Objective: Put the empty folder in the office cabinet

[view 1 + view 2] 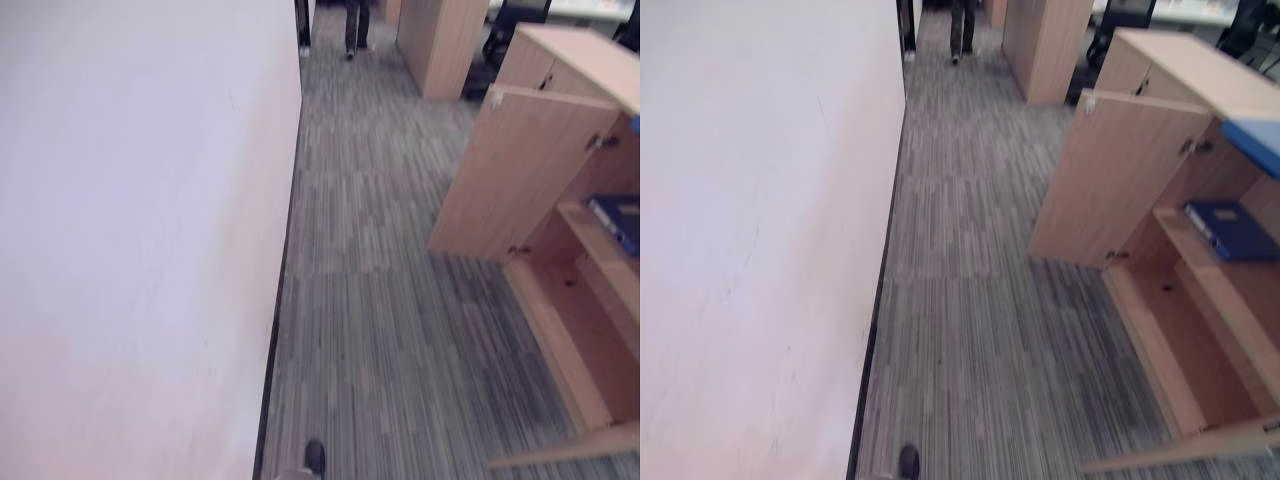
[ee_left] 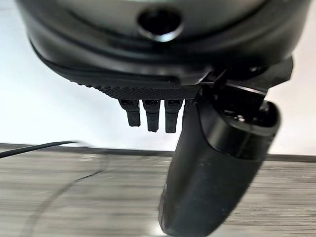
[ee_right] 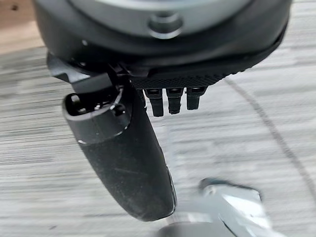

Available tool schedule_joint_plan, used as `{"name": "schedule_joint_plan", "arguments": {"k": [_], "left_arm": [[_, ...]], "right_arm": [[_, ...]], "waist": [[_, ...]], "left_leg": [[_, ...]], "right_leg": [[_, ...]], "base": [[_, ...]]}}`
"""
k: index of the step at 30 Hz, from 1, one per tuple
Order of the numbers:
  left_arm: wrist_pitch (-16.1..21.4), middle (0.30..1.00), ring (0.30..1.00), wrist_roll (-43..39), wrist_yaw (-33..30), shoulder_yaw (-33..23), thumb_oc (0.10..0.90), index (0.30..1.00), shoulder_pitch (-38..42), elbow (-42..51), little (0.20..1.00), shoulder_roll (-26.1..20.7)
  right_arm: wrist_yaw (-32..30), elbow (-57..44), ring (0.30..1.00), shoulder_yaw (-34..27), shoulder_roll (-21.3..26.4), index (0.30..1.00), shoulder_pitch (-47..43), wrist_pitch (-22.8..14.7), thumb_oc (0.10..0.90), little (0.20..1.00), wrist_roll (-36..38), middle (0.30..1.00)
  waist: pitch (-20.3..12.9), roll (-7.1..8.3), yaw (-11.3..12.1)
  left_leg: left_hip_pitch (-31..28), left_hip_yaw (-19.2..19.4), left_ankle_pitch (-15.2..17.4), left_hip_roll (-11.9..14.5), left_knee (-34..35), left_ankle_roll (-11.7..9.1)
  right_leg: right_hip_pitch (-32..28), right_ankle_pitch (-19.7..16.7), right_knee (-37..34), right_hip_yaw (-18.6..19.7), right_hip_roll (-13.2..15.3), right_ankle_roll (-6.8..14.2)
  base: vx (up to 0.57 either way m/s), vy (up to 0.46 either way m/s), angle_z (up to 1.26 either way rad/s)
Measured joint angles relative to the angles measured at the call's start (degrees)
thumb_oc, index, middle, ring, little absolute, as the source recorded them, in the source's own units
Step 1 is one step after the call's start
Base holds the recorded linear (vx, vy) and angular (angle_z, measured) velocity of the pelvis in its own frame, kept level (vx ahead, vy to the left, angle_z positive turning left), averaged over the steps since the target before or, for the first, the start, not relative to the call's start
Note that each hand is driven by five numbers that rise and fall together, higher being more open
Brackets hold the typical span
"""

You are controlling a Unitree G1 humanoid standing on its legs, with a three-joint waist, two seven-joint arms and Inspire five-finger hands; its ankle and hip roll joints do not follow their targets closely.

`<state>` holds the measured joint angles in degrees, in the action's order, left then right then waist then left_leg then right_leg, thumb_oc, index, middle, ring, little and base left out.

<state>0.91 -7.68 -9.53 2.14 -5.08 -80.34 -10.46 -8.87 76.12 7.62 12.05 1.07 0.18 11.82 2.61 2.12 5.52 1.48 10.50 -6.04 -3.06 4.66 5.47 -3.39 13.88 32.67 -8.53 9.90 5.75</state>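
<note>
A wooden office cabinet (image 1: pixel 1160 70) stands at the right with its upper door (image 1: pixel 1110 180) swung open. A blue folder (image 1: pixel 1230 230) lies flat on the middle shelf inside it. The folder (image 1: pixel 620 220) sits at the right edge of the left eye view. A second blue edge (image 1: pixel 1252 142) sticks out on top of the cabinet. My left hand (image 2: pixel 217 163) hangs over the carpet by the wall, fingers relaxed, holding nothing. My right hand (image 3: pixel 123 158) also hangs over the carpet, open with nothing in it.
A white wall (image 1: pixel 140 240) runs along the whole left side. Grey striped carpet (image 1: pixel 380 300) forms an aisle between wall and cabinet. A lower cabinet door (image 1: pixel 1180 452) juts out near the bottom right. Farther off stand another wooden cabinet (image 1: pixel 1045 45), an office chair (image 1: pixel 1120 20) and a person's legs (image 1: pixel 962 30).
</note>
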Motion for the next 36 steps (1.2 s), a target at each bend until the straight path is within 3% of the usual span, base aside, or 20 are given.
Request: {"name": "schedule_joint_plan", "arguments": {"k": [1, 2, 6, 7, 9, 11, 13, 14, 15, 16, 17, 18, 20, 22, 23, 25, 26, 27, 32, 36], "left_arm": [[-0.58, 0.9, 0.9, -0.64, 2.58, -0.56, 0.8, 0.9, -0.03, -0.44, 0.9, -0.39], [-1.5, 0.9, 0.9, -1.16, 7.05, 0.86, 0.8, 0.9, -0.21, -1.23, 0.9, -0.17], [-2.32, 0.9, 0.9, -0.97, 7.69, 4.83, 0.8, 0.9, -0.85, -0.06, 0.9, 0.36], [-2.36, 0.9, 0.9, -0.92, 6.31, 4.89, 0.8, 0.9, -1.2, 0.31, 0.9, 1.72], [-2.03, 0.9, 0.9, -0.9, 4.27, 4.7, 0.8, 0.9, -1.74, 0.58, 0.9, 3.09], [-1.82, 0.9, 0.9, -0.64, 2.75, 4.32, 0.8, 0.9, -1.94, 0.6, 0.9, 3.15], [-1.44, 0.9, 0.9, 0.34, 0.83, 4.05, 0.8, 0.9, -2.28, 1.32, 0.9, 2.37], [-1.42, 0.9, 0.9, 1.29, 0.11, 2.56, 0.8, 0.9, -2.62, 0.96, 0.9, 1.9], [-1.54, 0.9, 0.9, 1.34, -0.29, 2.16, 0.8, 0.9, -2.56, 1.13, 0.9, 1.57], [-1.4, 0.9, 0.9, 1.54, -0.53, 1.56, 0.8, 0.9, -2.67, 0.92, 0.9, 1.06], [-1.18, 0.9, 0.9, 1.96, -0.74, 1.51, 0.8, 0.9, -2.61, 0.62, 0.9, 0.82], [-0.98, 0.9, 0.9, 2.48, -1.05, 1.57, 0.8, 0.9, -2.2, -0.04, 0.9, 0.77], [-0.58, 0.9, 0.9, 2.85, -1.04, 1.51, 0.8, 0.9, -0.3, -0.22, 0.9, 0.87], [0.48, 0.9, 0.9, 3.57, -1.2, 1.37, 0.8, 0.9, 0.78, -0.24, 0.9, 0.96], [0.26, 0.9, 0.9, 3.55, -1.09, 0.34, 0.8, 0.9, 2.47, -1.04, 0.9, 0.76], [0.69, 0.9, 0.9, 3.54, -1.08, 0.43, 0.8, 0.9, 2.78, -0.67, 0.9, 0.85], [0.59, 0.9, 0.9, 3.39, -1.1, 0.57, 0.8, 0.9, 4.17, -0.7, 0.9, -0.1], [0.57, 0.9, 0.9, 3.36, -1.1, 0.53, 0.8, 0.9, 4.31, -0.55, 0.9, -0.6], [0.35, 0.9, 0.9, 0.99, -1.23, 0.83, 0.8, 0.9, 4.73, 0.64, 0.9, -0.62], [0.37, 0.9, 0.9, 0.51, -1.4, 1.08, 0.8, 0.9, 4.65, 1.76, 0.9, -0.57]], "right_arm": [[-0.1, -0.25, 0.9, -0.03, 0.12, 0.9, -0.39, -0.02, 0.8, 0.9, 0.0, 0.9], [-0.71, -1.27, 0.9, -0.45, 1.01, 0.9, -1.01, 0.29, 0.8, 0.9, 0.02, 0.9], [-1.06, -3.6, 0.9, 0.58, 1.58, 0.9, -3.41, 0.19, 0.8, 0.9, -0.05, 0.9], [-0.84, -6.71, 0.9, 0.7, 1.7, 0.9, -3.62, -0.78, 0.8, 0.9, -0.1, 0.9], [-0.2, -8.79, 0.9, 0.57, 2.36, 0.9, -4.31, -1.58, 0.8, 0.9, 0.39, 0.9], [-0.16, -8.61, 0.9, 0.6, 2.33, 0.9, -5.22, -1.64, 0.8, 0.9, 0.09, 0.9], [-0.08, -8.49, 0.9, 0.29, 1.63, 0.9, -5.98, -1.26, 0.8, 0.9, 0.11, 0.9], [0.01, -8.48, 0.9, -0.57, 1.06, 0.9, -6.02, -1.2, 0.8, 0.9, 0.12, 0.9], [0.14, -8.42, 0.9, -1.43, 0.77, 0.9, -5.57, -1.16, 0.8, 0.9, 0.18, 0.9], [0.13, -8.56, 0.9, -3.03, 0.28, 0.9, -5.36, -1.39, 0.8, 0.9, 0.54, 0.9], [0.14, -8.22, 0.9, -4.1, 0.11, 0.9, -5.38, -1.43, 0.8, 0.9, 0.85, 0.9], [0.1, -7.77, 0.9, -4.87, 0.36, 0.9, -4.6, -1.36, 0.8, 0.9, 1.96, 0.9], [0.12, -7.61, 0.9, -5.45, 1.48, 0.9, -4.71, -1.34, 0.8, 0.9, 1.98, 0.9], [0.21, -5.95, 0.9, -5.13, 1.98, 0.9, -5.87, -1.46, 0.8, 0.9, 1.77, 0.9], [0.21, -4.61, 0.9, -5.01, 1.93, 0.9, -5.7, -0.64, 0.8, 0.9, 1.86, 0.9], [0.2, -3.97, 0.9, -4.96, 2.41, 0.9, -5.53, -0.97, 0.8, 0.9, 1.87, 0.9], [0.05, -3.55, 0.9, -5.18, 3.23, 0.9, -5.47, -1.07, 0.8, 0.9, 2.16, 0.9], [0.01, -3.75, 0.9, -5.4, 3.65, 0.9, -5.03, -1.09, 0.8, 0.9, 2.47, 0.9], [-0.25, -3.69, 0.9, -4.89, 4.65, 0.9, -3.31, -1.06, 0.8, 0.9, 4.67, 0.9], [-0.28, -4.37, 0.9, -3.71, 4.02, 0.9, -2.59, -1.18, 0.8, 0.9, 5.23, 0.9]], "waist": [[-0.24, 0.33, -0.18], [0.06, -0.68, -1.04], [1.23, -2.72, -0.7], [3.13, -5.46, -1.25], [4.59, -7.3, -2.72], [5.7, -6.92, -2.98], [6.79, -5.59, -3.18], [6.43, -5.96, -3.79], [7.05, -4.56, -4.55], [7.07, -4.77, -5.25], [7.2, -3.91, -5.56], [7.18, -4.58, -5.71], [6.72, -6.36, -7.05], [6.82, -6.53, -6.87], [6.41, -6.13, -7.78], [6.3, -5.43, -7.72], [6.28, -4.2, -7.69], [6.06, -3.5, -7.62], [5.8, -3.98, -8.32], [5.27, -4.43, -8.47]], "left_leg": [[-1.12, -0.53, 1.27, -1.39, -0.06, 1.07], [-2.83, -1.15, 1.78, -2.31, -0.55, 1.76], [-5.47, -4.55, 6.13, -3.01, -1.56, 4.92], [-8.0, -5.05, 6.79, -1.53, -1.25, 4.9], [-9.4, -5.01, 6.98, -0.57, -1.08, 3.02], [-10.61, -5.61, 8.26, -0.3, -1.15, 1.48], [-12.55, -5.78, 9.55, -0.4, -1.02, 0.42], [-12.96, -5.84, 10.61, -0.25, -1.08, -0.46], [-13.88, -6.14, 11.98, -0.26, -1.26, -0.93], [-14.57, -6.54, 12.98, -0.27, -1.05, -1.69], [-15.37, -6.74, 13.88, -0.03, -0.81, -2.23], [-17.21, -7.56, 15.47, 1.28, -0.47, -3.73], [-17.91, -9.06, 17.07, 4.66, -0.66, -5.49], [-18.98, -10.58, 14.8, 5.84, -1.08, -6.58], [-19.24, -10.89, 15.54, 8.7, -3.83, -8.16], [-19.28, -10.69, 15.39, 9.93, -4.7, -8.44], [-17.09, -10.67, 16.78, 11.9, -8.08, -8.35], [-16.12, -10.67, 15.96, 12.17, -9.11, -9.44], [-13.35, -10.46, 11.26, 14.08, -14.83, -16.36], [-13.25, -7.59, 8.51, 15.75, -17.09, -17.19]], "right_leg": [[1.2, -1.96, 3.75, 0.04, 1.5, 0.54], [4.22, -5.23, 13.43, -1.52, 4.31, 0.77], [13.39, -5.35, 24.13, -4.74, 8.37, 0.36], [16.99, -2.82, 19.48, -6.1, 7.18, -0.53], [19.95, -3.26, 7.83, -7.81, 6.22, 0.5], [20.79, -5.47, -4.94, -9.55, 5.29, 1.63], [21.16, -10.19, -15.93, -9.99, 4.1, 2.73], [19.94, -13.36, -25.57, -9.92, 2.6, 3.41], [20.31, -14.98, -29.34, -9.54, 2.76, 4.17], [19.75, -15.71, -32.66, -9.15, 2.97, 4.61], [19.76, -16.25, -33.41, -8.89, 3.2, 4.81], [18.93, -19.62, -31.53, -9.55, 2.62, 4.92], [18.5, -20.47, -29.05, -10.75, 0.0, 5.03], [17.19, -20.3, -28.14, -11.74, -2.45, 4.43], [14.52, -19.6, -28.21, -13.64, -4.18, 2.1], [14.42, -18.15, -26.35, -14.25, -4.83, 0.93], [15.64, -16.24, -23.98, -14.96, -5.8, -1.23], [15.91, -15.92, -24.2, -15.49, -6.31, -2.2], [13.03, -15.2, -28.23, -15.89, -8.63, -3.23], [11.19, -14.56, -31.11, -15.91, -11.17, -3.89]], "base": [[0.34, 0.534, 0.37], [0.15, 0.237, 0.48], [0.28, 0.14, 0.4], [0.22, -0.03, 0.17], [0.2, -0.092, 0.3], [0.25, -0.124, 0.19], [0.38, -0.162, -0.03], [0.42, -0.139, -0.08], [0.59, -0.188, 0.0], [0.44, -0.136, 0.07], [0.32, -0.102, 0.08], [0.32, -0.116, 0.19], [0.64, -0.266, 0.39], [0.53, -0.249, 0.25], [0.46, -0.247, 0.41], [0.47, -0.303, 0.34], [0.35, -0.287, 0.17], [0.36, -0.287, 0.15], [0.26, -0.201, 0.04], [0.23, -0.183, -0.13]]}}
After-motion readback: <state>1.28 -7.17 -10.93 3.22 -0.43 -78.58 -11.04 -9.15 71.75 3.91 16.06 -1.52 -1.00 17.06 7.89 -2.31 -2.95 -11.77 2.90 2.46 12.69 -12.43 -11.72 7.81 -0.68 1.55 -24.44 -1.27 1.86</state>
